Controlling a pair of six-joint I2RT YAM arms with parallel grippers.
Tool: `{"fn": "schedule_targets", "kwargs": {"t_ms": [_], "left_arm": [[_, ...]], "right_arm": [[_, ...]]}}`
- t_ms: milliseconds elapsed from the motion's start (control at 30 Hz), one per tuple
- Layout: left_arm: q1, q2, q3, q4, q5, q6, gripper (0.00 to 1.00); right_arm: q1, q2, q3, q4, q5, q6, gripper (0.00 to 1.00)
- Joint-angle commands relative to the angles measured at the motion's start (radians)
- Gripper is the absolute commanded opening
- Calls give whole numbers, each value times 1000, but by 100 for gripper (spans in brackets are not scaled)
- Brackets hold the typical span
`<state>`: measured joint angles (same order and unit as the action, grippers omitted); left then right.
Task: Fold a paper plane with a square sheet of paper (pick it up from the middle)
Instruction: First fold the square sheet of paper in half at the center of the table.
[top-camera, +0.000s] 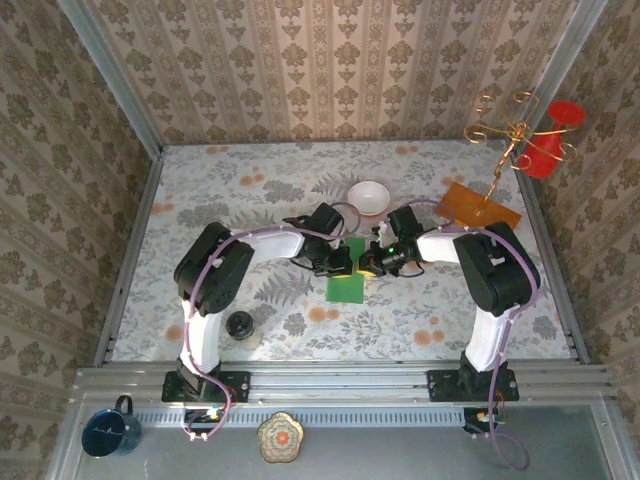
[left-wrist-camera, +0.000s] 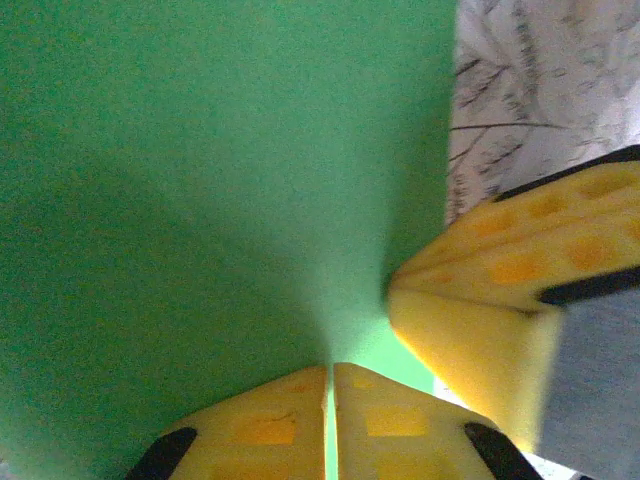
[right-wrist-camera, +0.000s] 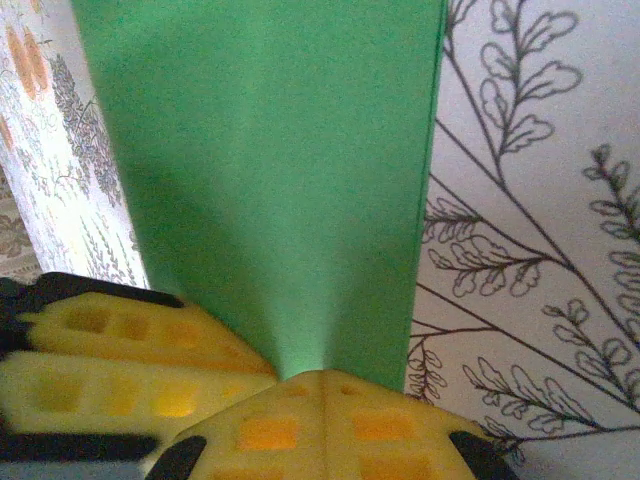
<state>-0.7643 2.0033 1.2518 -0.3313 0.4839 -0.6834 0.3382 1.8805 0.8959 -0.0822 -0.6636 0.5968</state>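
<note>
Floral surface (top-camera: 250, 185) under the square sheet of paper (top-camera: 346, 286), which the right jaws pinch, the left jaws slightly open alongside.

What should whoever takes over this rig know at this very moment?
Claws: the left claw is slightly open over the green paper sheet; the right claw is shut on it, tips close together.
Sheet: between the two arms, on the near side of the white bowl.
Done: the right claw grips the sheet.
Left: the folds; there is no pointed plane shape yet.
</note>
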Motion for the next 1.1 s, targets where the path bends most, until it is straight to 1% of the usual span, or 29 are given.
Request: {"fn": "schedule_targets", "kwargs": {"t_ms": [0, 333, 600, 767, 900, 967, 1067], "left_arm": [[5, 1, 39, -8, 54, 15, 11], [39, 22, 16, -11, 63, 36, 10], [100, 4, -114, 20, 93, 78, 10], [181, -47, -207, 8, 116, 130, 11], [253, -128, -233, -30, 97, 153, 11], [260, -168, -224, -25, 95, 144, 11], [227, -190, -196, 32, 139, 107, 12]], "right_arm": [[4, 135, -69, -161, 260, -23, 6], [4, 152, -69, -174, 278, -26, 6], [4, 180, -66, -185, 290, -13, 6], [4, 188, -61, -197, 303, -11, 6], [5, 188, -60, -194, 300, -9, 6], [4, 186, -60, -194, 299, -9, 6], [4, 184, -60, -195, 297, -8, 6]]}}
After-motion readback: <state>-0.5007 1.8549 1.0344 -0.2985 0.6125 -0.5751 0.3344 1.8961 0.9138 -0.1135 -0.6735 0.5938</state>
